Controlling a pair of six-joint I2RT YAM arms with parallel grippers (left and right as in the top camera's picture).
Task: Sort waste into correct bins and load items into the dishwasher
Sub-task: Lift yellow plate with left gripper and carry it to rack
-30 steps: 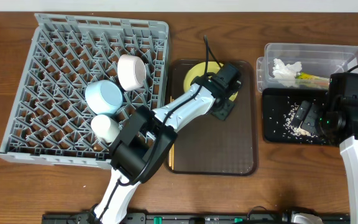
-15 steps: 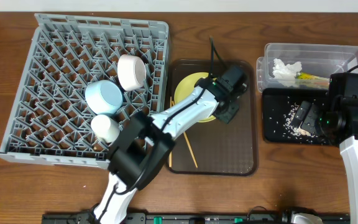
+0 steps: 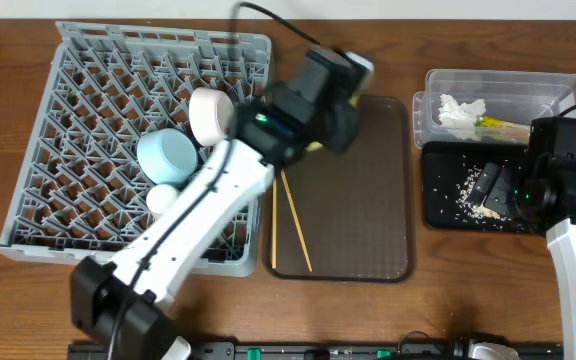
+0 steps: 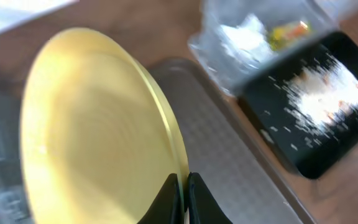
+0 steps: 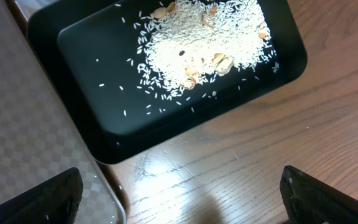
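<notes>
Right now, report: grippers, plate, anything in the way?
Left gripper shut on yellow plate, held on edge. Right gripper open at black tray. Chopsticks on brown tray, bowls in rack.

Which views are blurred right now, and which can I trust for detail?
Left wrist: background motion-blurred, yellow plate's rim and gripper fingers fairly sharp. Overhead: left arm smeared, dish rack and chopsticks sharp. Right wrist: crisp on the rice crumbs in the black tray, mild glare on the wood table.

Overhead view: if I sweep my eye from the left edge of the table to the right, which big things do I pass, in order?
Grey dish rack → brown serving tray → black tray. The clear tub lies behind the black tray over the same stretch, so it is left out.
</notes>
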